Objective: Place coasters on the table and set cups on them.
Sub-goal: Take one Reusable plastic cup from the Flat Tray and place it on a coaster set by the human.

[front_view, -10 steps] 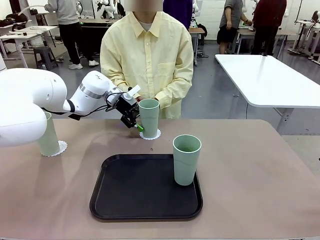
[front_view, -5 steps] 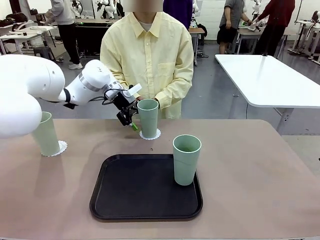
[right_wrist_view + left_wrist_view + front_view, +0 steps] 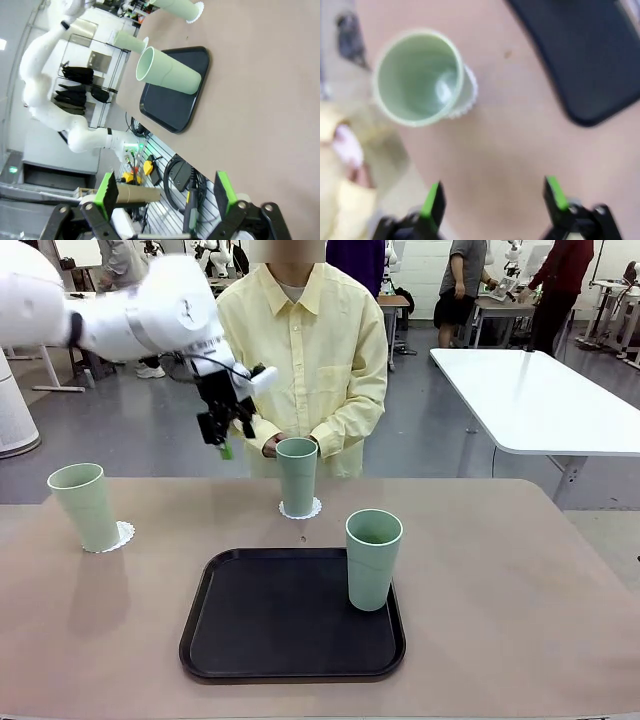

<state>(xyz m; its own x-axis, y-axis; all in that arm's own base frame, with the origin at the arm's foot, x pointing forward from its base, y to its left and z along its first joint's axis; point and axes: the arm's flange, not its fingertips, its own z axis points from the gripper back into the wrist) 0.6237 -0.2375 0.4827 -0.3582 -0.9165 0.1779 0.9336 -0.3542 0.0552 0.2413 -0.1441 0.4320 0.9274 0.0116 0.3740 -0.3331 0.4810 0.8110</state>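
Front view, middle cup [image 3: 297, 475]: upright on middle coaster [image 3: 313, 508], at 12 o'clock from the tray [image 3: 250, 640].
Left cup [image 3: 83, 505]: upright on left coaster [image 3: 123, 533], at 10 o'clock from the tray, on the table [image 3: 500, 570].
Third cup [image 3: 373, 558]: upright on the tray, toward its 2 o'clock corner.
Left gripper [image 3: 218, 443]: high over the table, at 10 o'clock from the middle cup; fingers apart, holding nothing.
Right gripper [image 3: 165, 192]: fingers apart, holding nothing.
Person's hand [image 3: 270, 445]: just behind the middle cup.

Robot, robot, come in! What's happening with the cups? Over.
Left pincer open, empty, raised. Right pincer open, empty. Two cups on coasters, third cup on tray. Person's hand behind middle cup.
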